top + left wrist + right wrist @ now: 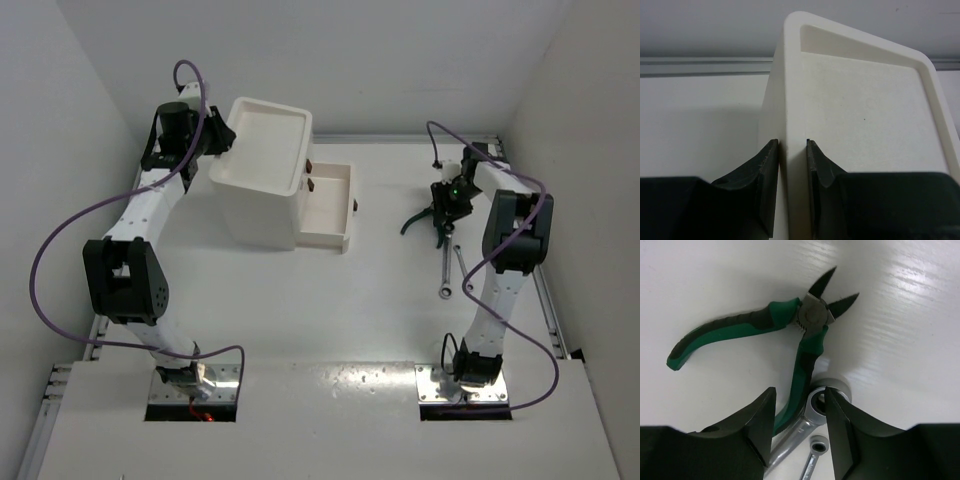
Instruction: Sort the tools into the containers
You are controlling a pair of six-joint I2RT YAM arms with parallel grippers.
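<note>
Left side: your left gripper (791, 145) is clamped narrow on the raised rim of the tray top (790, 75). One finger is outside the wall and one inside, at the left edge of the white cabinet (255, 215).

One drawer (335, 200) is pulled out on the cabinet's right side. Its inside looks bare from above.

Right side: your right gripper (799, 390) is low over the table (380, 300), well apart from the cabinet, jaws at a middling width. Between the fingers lie one handle of the green-handled pliers (807, 320) and the ring end of a silver wrench (790, 442). You cannot tell whether the pads touch either. The pliers lie flat, cutting tips pointing away from the gripper and handles splayed.

A second wrench (809, 465) lies just beside the first.
</note>
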